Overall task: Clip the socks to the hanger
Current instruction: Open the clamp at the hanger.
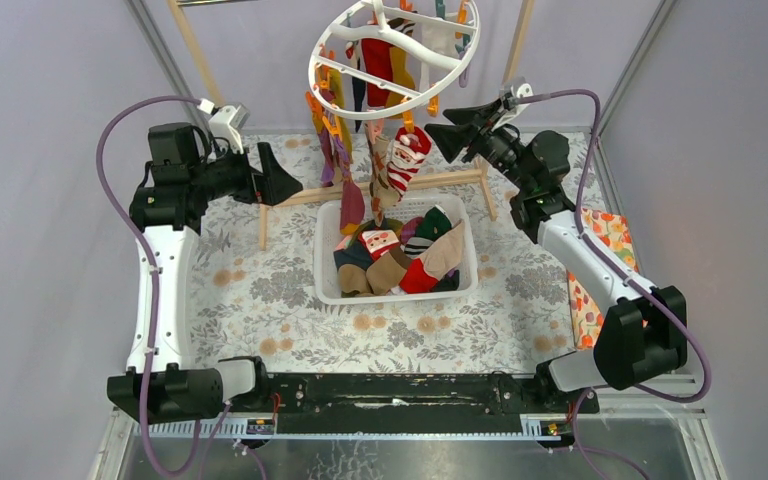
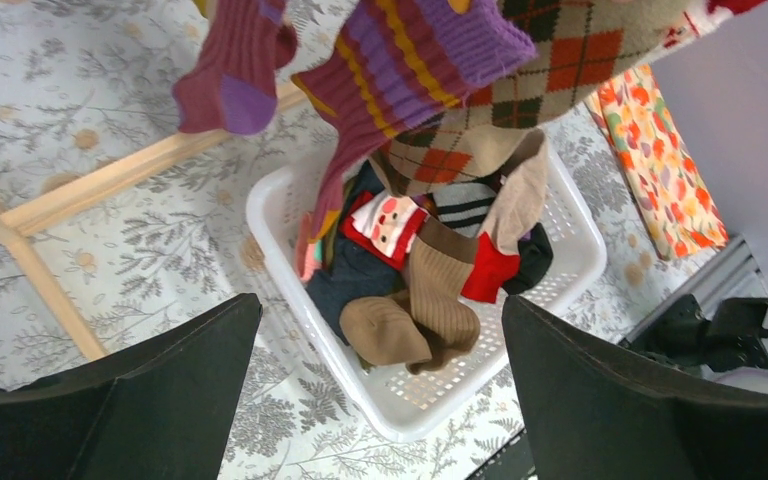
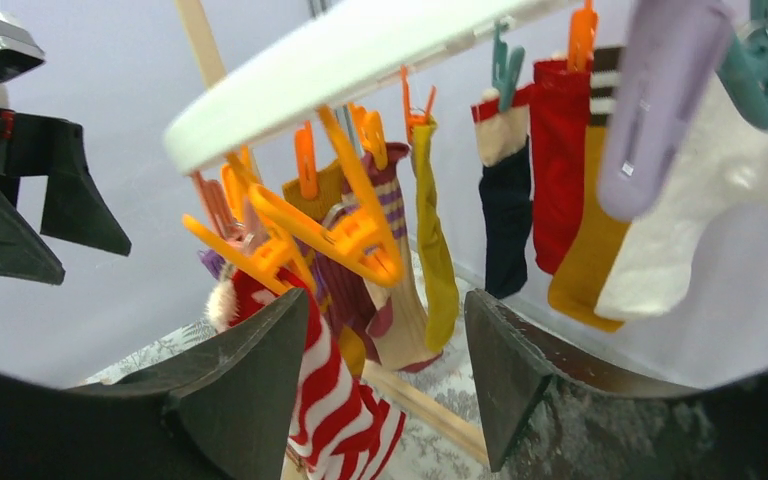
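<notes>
The white ring hanger (image 1: 395, 55) hangs at the back with several socks clipped on, among them a red-and-white striped Santa sock (image 1: 408, 155). More socks (image 1: 400, 255) lie in a white slotted basket (image 1: 396, 298) below it. My left gripper (image 1: 285, 185) is open and empty, left of the hanging socks; its view looks down between the fingers on the basket socks (image 2: 410, 300). My right gripper (image 1: 442, 128) is open and empty, right of the hanger. In its view the striped sock (image 3: 345, 400) hangs beside the left finger, under an orange clip (image 3: 360, 235) and the ring (image 3: 340, 60).
A wooden frame rack (image 1: 430, 185) stands behind the basket and under the hanger. An orange floral cloth (image 1: 600, 270) lies at the table's right edge. The basket (image 2: 290, 270) sits on a leaf-patterned tablecloth. Grey walls close in both sides.
</notes>
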You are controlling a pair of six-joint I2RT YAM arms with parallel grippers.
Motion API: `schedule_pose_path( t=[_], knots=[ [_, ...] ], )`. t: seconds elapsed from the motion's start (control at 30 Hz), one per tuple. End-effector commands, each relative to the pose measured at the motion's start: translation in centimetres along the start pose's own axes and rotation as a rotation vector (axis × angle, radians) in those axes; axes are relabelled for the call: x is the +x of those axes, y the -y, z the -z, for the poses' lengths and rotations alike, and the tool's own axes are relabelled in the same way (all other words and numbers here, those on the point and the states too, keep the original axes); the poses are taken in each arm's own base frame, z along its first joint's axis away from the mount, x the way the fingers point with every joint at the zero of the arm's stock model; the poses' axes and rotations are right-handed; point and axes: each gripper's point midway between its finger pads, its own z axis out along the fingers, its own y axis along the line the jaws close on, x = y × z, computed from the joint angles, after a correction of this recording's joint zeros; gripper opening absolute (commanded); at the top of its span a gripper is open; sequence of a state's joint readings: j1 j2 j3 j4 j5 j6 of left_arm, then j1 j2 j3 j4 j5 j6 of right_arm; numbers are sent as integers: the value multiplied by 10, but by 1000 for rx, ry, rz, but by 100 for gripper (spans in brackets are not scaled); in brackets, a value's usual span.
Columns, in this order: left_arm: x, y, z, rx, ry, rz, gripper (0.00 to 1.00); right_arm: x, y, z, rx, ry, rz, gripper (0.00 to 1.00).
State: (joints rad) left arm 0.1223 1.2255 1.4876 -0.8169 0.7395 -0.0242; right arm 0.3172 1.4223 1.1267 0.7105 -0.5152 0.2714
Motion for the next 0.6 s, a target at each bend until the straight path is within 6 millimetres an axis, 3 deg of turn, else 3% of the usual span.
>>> schedule_pose_path(
  t=[0.0, 0.33, 0.57],
  knots=[
    [11, 22, 4, 89, -22, 10, 99, -48, -23, -11, -45, 146, 164, 64],
    [14, 33, 7, 138, -59, 28, 99, -51, -8, -17, 174, 219, 330, 55],
    [14, 38, 9, 157, -64, 33, 99, -48, -8, -26, 195, 225, 352, 44]
  ],
)
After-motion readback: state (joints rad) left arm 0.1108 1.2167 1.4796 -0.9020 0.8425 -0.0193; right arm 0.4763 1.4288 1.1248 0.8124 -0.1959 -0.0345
